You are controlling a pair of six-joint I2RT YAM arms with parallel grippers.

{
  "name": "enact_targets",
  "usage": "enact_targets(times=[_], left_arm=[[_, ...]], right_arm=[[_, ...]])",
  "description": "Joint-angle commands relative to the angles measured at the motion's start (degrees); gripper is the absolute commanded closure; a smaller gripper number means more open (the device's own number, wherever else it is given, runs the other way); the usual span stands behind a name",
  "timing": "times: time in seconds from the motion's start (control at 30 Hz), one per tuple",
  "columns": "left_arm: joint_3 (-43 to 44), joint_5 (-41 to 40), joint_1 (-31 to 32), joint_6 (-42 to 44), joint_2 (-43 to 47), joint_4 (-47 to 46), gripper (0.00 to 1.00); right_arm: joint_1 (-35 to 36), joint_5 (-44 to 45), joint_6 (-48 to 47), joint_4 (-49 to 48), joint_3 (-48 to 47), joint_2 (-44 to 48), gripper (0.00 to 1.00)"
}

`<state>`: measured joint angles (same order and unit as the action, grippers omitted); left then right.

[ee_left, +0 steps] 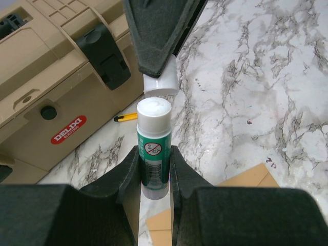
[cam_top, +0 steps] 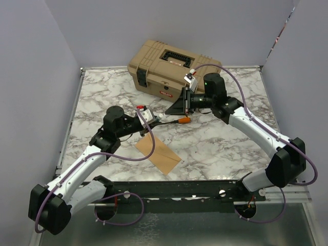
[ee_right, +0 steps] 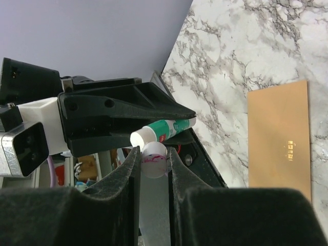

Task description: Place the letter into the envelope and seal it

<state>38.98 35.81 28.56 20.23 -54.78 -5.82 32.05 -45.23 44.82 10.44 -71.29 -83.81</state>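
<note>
The brown kraft envelope (cam_top: 158, 152) lies flat on the marble table (cam_top: 230, 143), near the front and below my left gripper; it also shows in the right wrist view (ee_right: 279, 138). The letter is not in view. My left gripper (ee_left: 154, 154) is shut on a green-and-white glue stick (ee_left: 153, 148), which is uncapped with its white tip showing. My right gripper (ee_right: 152, 156) is shut on the white cap (ee_right: 153, 160), held just off the stick's tip (ee_right: 141, 137). The two grippers meet above the table's middle (cam_top: 165, 115).
A tan toolbox (cam_top: 169, 72) with black latches stands at the back centre, just behind the grippers. A small orange-and-black tool (cam_top: 183, 120) lies on the table beside them. Grey walls close in the left, back and right sides.
</note>
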Motion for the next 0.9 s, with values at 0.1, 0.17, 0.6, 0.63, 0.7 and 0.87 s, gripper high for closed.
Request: enact_targets(times=[0.1,0.17,0.6,0.63,0.7,0.87], left_arm=[[1.80,2.18,1.36,1.25,-0.13,0.58,1.00],[1.83,1.61,1.51,1.31,0.03,0.62,1.00],[5.71,0.60,2.36,1.83,-1.85,6.25,1.00],[6.47,0.58,2.42,2.71,-2.27,8.10,1.00],[7.52,-0.27,2.55,3.79,-2.79,10.30,1.00],[9.59,-2.35,2.62,4.49,-3.46,13.29,1.00]], right_arm=[[1.21,-1.58,1.77,-1.42,-2.12,-0.83,0.99],[1.25,-1.64,2.22,-1.80,-2.04,-0.84,0.99],[2.95,-2.88,-0.06,1.37,-4.13,-2.49,0.99],[3.08,-2.95,-0.05,1.00,-4.06,-2.34,0.99],[3.23,-3.37,0.17,0.53,-4.16,-2.32,0.99],[3.72,-2.47,-2.46,4.72,-6.20,-3.29,0.99]])
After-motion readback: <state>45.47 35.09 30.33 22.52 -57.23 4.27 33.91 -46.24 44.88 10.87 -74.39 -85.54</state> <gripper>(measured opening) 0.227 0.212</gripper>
